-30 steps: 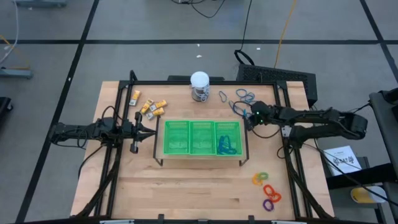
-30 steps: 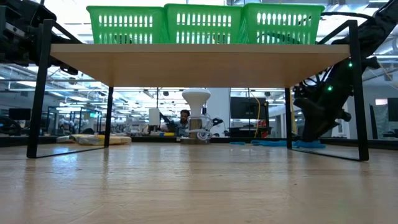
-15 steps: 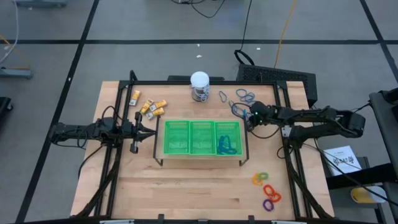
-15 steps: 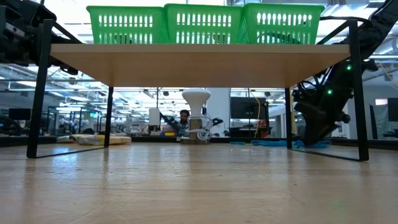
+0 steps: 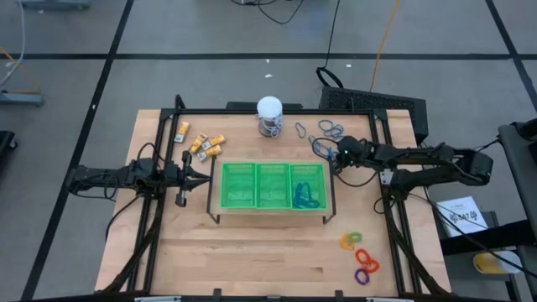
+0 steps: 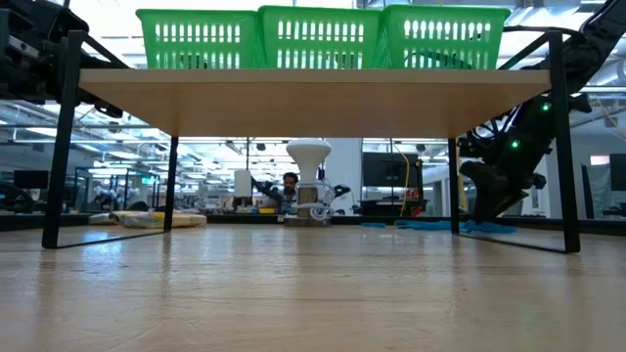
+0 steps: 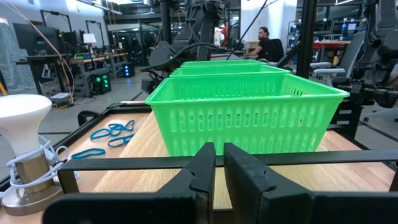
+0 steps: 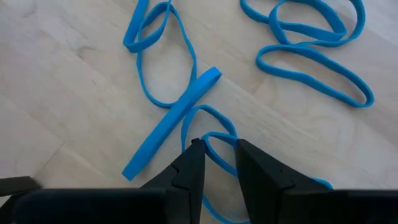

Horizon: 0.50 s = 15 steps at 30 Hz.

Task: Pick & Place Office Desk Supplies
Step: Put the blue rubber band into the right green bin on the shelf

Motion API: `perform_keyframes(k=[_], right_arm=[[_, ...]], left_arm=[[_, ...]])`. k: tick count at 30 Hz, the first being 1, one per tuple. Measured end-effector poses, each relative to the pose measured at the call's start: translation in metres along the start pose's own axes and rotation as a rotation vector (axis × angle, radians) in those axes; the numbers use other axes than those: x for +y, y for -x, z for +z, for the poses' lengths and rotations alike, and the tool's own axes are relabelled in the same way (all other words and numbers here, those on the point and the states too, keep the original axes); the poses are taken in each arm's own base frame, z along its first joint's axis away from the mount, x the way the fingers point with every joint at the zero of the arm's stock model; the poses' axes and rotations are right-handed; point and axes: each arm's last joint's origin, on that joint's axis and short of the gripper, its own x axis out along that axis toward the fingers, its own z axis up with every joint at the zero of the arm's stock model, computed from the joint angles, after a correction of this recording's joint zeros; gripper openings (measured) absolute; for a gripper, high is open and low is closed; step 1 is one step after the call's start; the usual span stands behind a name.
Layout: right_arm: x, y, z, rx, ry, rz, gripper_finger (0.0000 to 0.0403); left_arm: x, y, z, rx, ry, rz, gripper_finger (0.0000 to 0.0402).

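Observation:
Several thin blue loops lie flat on the table at the far right, right of another blue loop. My right gripper is low over them, part open around a strand of one loop; it also shows in the high view. More blue loops lie in the right compartment of the green tray. Yellow-and-white blocks lie at the far left, and orange, purple and green rings at the near right. My left gripper is shut and empty, left of the tray. My right gripper has the curved end of one blue loop between its two fingers, coming at it slanting down from the table's right side. The rest of that loop lies slack on the table among the others. Whether both fingers press the strand cannot be told.
The tray stands on a raised wooden shelf with black legs. A white-topped lamp stands at the far middle. A black frame rail runs round the table. The left wrist view shows the tray close ahead.
My right gripper has shifted a little toward the table's left edge over the blue loops, dipped toward the table and then risen slightly.

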Motion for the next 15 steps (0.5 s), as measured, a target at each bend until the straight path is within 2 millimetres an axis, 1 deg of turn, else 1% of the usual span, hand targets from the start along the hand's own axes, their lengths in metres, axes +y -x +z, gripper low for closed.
perform_keyframes(k=[15], right_arm=[[-0.0005,0.0,-0.0012,0.012,0.007,-0.005,0.0076]], left_arm=[[0.0,0.0,0.0,0.0,0.0,0.0,0.0045]])
